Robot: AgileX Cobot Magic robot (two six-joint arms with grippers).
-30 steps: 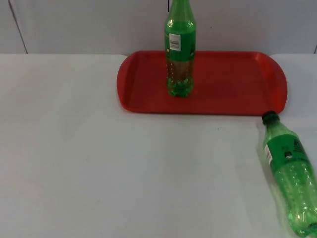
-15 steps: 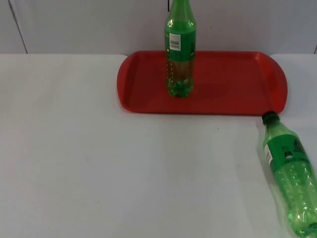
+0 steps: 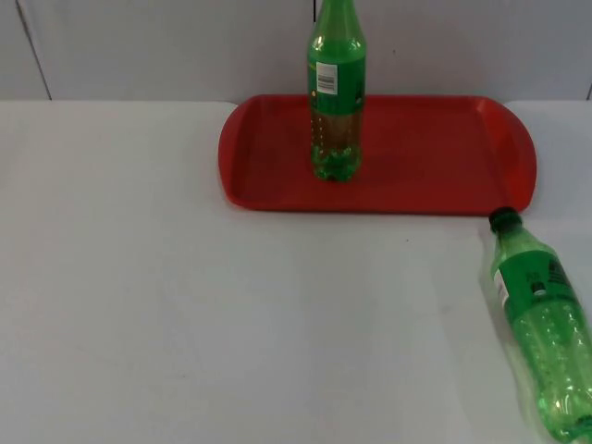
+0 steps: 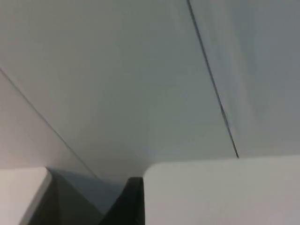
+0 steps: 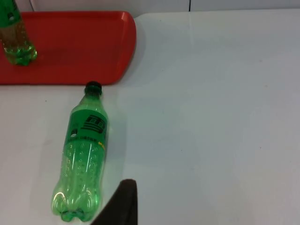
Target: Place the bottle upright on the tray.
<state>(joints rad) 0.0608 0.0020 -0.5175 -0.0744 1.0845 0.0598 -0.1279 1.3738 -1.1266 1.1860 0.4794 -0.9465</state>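
A red tray (image 3: 435,157) lies at the back of the white table. One green bottle (image 3: 336,92) stands upright on its left half. A second green bottle (image 3: 546,333) lies on its side on the table at the right, with its black cap toward the tray's front right corner. In the right wrist view my right gripper (image 5: 123,204) hovers over the table beside the base of that lying bottle (image 5: 84,154), apart from it; the tray (image 5: 79,47) and the standing bottle (image 5: 16,42) lie beyond. My left gripper (image 4: 131,201) waits raised, facing the partition wall.
The grey partition wall (image 3: 139,46) rises right behind the tray. White table top (image 3: 231,324) stretches to the left and in front of the tray. The lying bottle's base reaches the bottom right corner of the top view.
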